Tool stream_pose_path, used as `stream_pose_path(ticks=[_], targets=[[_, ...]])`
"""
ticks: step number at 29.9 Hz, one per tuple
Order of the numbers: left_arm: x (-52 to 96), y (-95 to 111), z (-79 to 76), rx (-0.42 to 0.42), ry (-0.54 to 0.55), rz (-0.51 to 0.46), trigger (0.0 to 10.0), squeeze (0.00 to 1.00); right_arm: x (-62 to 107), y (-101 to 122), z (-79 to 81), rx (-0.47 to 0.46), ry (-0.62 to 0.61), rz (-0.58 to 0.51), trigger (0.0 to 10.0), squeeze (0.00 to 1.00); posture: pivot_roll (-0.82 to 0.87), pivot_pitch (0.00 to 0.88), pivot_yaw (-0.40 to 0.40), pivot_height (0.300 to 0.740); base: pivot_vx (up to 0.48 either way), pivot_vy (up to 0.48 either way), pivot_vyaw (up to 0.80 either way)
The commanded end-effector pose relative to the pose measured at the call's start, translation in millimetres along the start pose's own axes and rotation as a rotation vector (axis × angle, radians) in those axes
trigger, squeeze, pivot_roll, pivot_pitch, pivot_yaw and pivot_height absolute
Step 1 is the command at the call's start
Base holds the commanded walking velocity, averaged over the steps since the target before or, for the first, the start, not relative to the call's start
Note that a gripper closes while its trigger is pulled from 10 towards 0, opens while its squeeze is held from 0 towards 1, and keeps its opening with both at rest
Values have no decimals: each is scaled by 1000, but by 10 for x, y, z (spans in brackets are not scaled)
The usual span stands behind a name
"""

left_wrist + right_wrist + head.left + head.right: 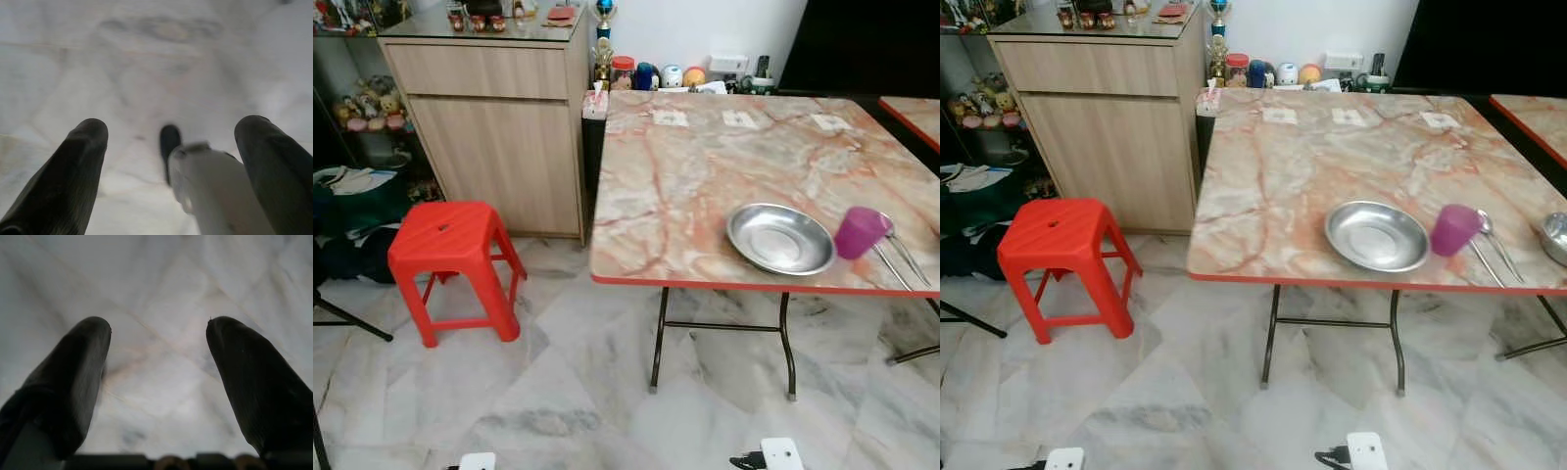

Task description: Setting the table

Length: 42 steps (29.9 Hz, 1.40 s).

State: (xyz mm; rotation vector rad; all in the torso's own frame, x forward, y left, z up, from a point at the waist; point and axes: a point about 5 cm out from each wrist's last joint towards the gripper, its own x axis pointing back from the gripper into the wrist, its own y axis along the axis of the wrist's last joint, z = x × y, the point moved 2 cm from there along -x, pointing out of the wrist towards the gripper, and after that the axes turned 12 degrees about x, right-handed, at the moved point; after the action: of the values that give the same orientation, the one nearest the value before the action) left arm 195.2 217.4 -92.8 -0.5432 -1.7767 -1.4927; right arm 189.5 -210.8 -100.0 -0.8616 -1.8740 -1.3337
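Steel plate near the front edge of the marble-patterned table: judged rigid, light and slick, best gripped at its raised rim. Just beside it, a purple cup (light plastic, likely easy to tip) and two metal utensils, thin and awkward to lift flat. Another metal dish sits further right. A red stool stands by the cabinet. Left gripper and right gripper hang over the floor, fingers wide apart, holding nothing.
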Motion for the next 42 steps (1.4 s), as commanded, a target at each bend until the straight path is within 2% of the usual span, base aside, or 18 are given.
stream_pose_path(ticks=[1, 5, 18, 21, 42], targets=[[91, -313, 149, -3, -38, 127, 10000, 0, -44, 745, 50, -293, 66, -212, 10000, 0, 86, 45, -36, 740, 0, 0, 0], [99, -324, 145, 1, -47, 118, 10000, 0, -38, 708, 58, -299, 62, -223, 10000, 0, 76, 44, -27, 740, 0, 0, 0], [36, -111, 60, -24, -87, 63, 10000, 0, -37, 635, 62, -313, 57, -207, 10000, 0, 67, 3, -18, 740, 0, 0, 0], [38, -112, 52, -19, -89, 57, 10000, 0, -39, 628, 54, -291, 55, -199, 10000, 0, 79, 0, -23, 740, 0, 0, 0], [38, -112, 52, -19, -89, 57, 10000, 0, -39, 628, 54, -291, 55, -199, 10000, 0, 79, 0, -23, 740, 0, 0, 0]])
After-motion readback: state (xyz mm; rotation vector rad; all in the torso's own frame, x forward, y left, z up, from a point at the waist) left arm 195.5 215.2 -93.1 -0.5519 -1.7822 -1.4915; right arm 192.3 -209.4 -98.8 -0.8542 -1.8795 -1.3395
